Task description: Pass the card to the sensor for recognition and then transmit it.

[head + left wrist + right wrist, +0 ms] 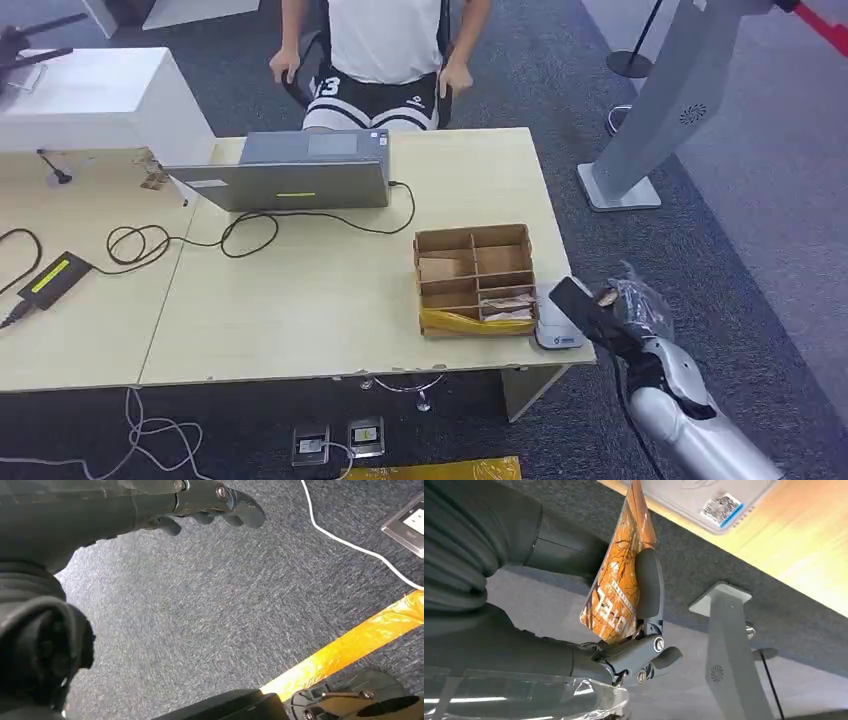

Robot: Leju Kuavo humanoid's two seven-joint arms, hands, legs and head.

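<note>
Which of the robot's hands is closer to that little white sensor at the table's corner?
The right hand, holding an orange card just beside the white sensor. The left hand hangs low over the carpet.

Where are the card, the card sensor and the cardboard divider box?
card (616, 597): right wrist view, orange printed face, held by the right hand.
card sensor (556, 330): head view, white top at the table's corner.
cardboard divider box (470, 268): head view, middle partition.

The orange card (616, 592) pinched in the right hand's fingers (649, 587) bore large letters, partly hidden, and the person's shorts (345, 92) showed "3".
</note>
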